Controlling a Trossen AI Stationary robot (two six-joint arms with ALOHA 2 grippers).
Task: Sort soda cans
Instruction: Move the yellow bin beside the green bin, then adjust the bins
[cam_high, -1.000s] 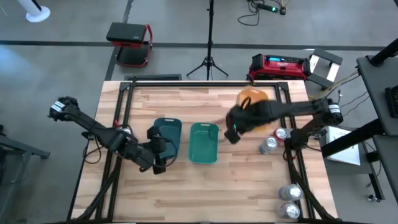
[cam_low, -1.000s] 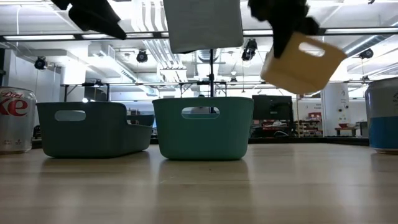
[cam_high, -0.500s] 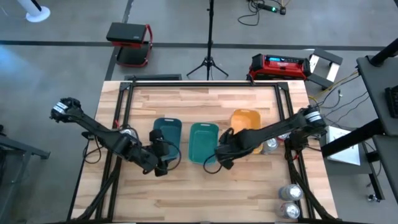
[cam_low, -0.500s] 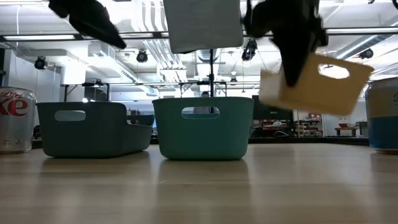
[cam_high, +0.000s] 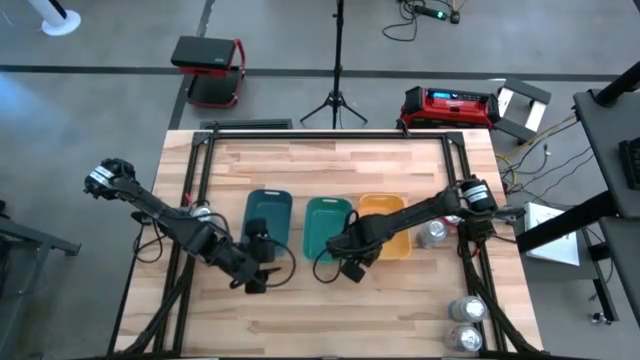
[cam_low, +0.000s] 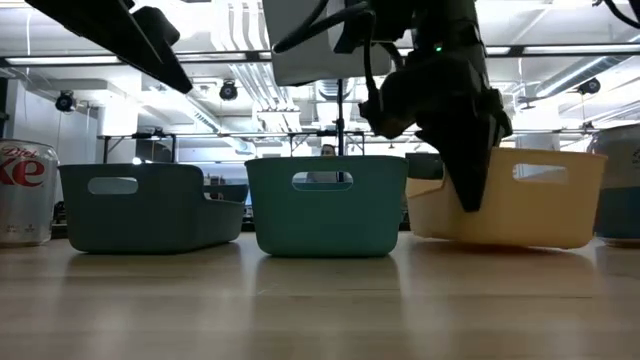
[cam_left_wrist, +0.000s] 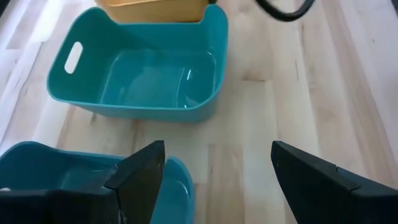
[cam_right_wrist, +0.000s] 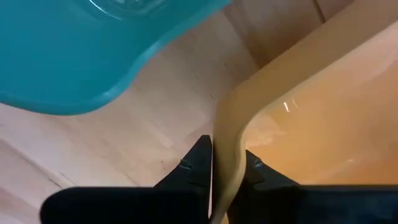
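Two tools differ: right tool (cam_right_wrist: 221, 163) clenches the orange tray (cam_high: 392, 222) wall, left tool (cam_left_wrist: 214, 171) released; cans (cam_high: 432, 233) look light, slick—grip mid-body.

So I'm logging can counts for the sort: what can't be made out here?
- High view: cans beside the orange tray are partly hidden under the right arm, too small to count.
- Low view: two cans are cut at the edges.

The right gripper (cam_right_wrist: 224, 171) has lowered the orange tray (cam_high: 388, 226) from mid-air onto the table (cam_high: 400, 300), beside the teal tray (cam_high: 326, 227).
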